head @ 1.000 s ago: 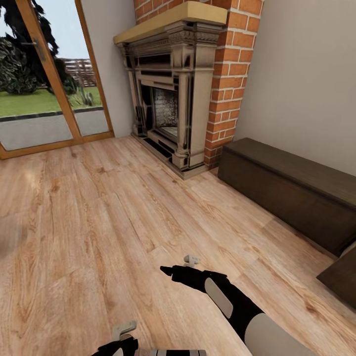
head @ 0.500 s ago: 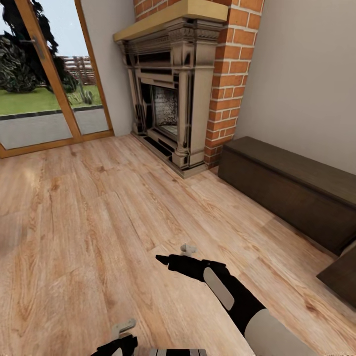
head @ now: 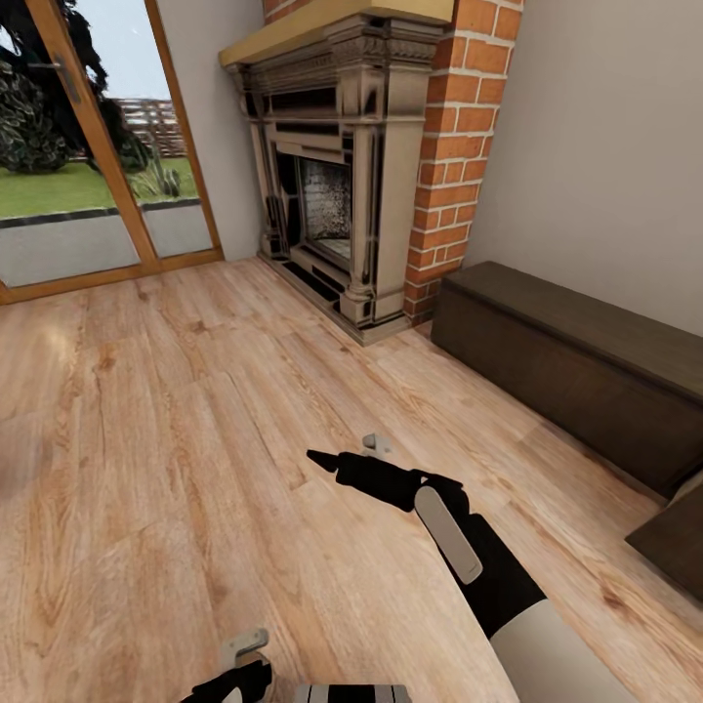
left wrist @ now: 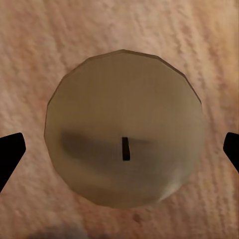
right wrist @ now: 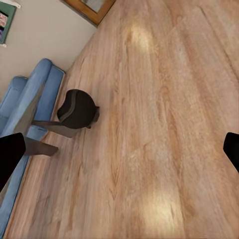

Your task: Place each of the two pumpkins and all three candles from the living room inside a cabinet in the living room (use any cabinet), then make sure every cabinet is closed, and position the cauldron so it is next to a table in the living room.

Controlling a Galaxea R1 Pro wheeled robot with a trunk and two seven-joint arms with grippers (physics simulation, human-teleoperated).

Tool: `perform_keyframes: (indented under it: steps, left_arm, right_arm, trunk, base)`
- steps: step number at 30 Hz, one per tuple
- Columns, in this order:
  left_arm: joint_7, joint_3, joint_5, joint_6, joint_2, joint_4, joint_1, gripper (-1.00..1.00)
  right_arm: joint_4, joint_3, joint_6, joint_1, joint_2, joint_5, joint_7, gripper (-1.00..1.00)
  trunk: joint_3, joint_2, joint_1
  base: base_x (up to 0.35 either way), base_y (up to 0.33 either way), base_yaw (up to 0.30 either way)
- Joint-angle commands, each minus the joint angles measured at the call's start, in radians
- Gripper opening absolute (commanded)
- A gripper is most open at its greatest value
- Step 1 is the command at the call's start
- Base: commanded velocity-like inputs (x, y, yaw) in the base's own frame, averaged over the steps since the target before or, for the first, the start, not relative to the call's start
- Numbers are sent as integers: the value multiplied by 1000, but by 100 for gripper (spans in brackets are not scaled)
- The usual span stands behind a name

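One candle (left wrist: 124,128) sits right under the left hand (left wrist: 119,149), seen end-on in the left wrist view: a squat grey-brown disc with a short dark wick near its middle, standing upright on the wood floor (head: 176,410). The hand's two dark fingertips (left wrist: 10,152) stand spread wide, one on each side of the candle and clear of it, so nothing is held yet. I judge the candle light, stiff and rather smooth; its round wall is the place to take it, low and across the widest part, with even pressure so it does not squirt out or tip.

In the head view the left hand barely peeks in at the lower edge. Further out, the right hand (head: 342,451) reaches forward over bare floor, fingers apart and empty; its wrist view looks down on floorboards, a dark rounded cauldron (right wrist: 75,108) and a blue sofa (right wrist: 35,107) just beside it.

Beyond, against the wall, runs the long dark-brown cabinet (head: 576,366), its fronts shut as far as I can see, well apart from the candle. Next to it stands the brick fireplace (head: 342,186), then the glass door (head: 78,166) to the garden.
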Motion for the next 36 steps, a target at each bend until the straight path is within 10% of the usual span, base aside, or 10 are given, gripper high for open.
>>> perform_keyframes:
  steps: [1, 36]
  left_arm:
    - [8, -8, 6, 4, 1, -2, 0, 100]
    - [8, -10, 6, -25, -1, 4, 0, 100]
  right_arm:
    - [-1, -1, 5, 0, 0, -2, 1, 100]
    - [-1, -2, 4, 0, 0, -2, 1, 100]
  trunk:
    - [-1, 0, 0]
    - [-55, -4, 6]
  base:
    - [0, 0, 0]
    - [0, 0, 0]
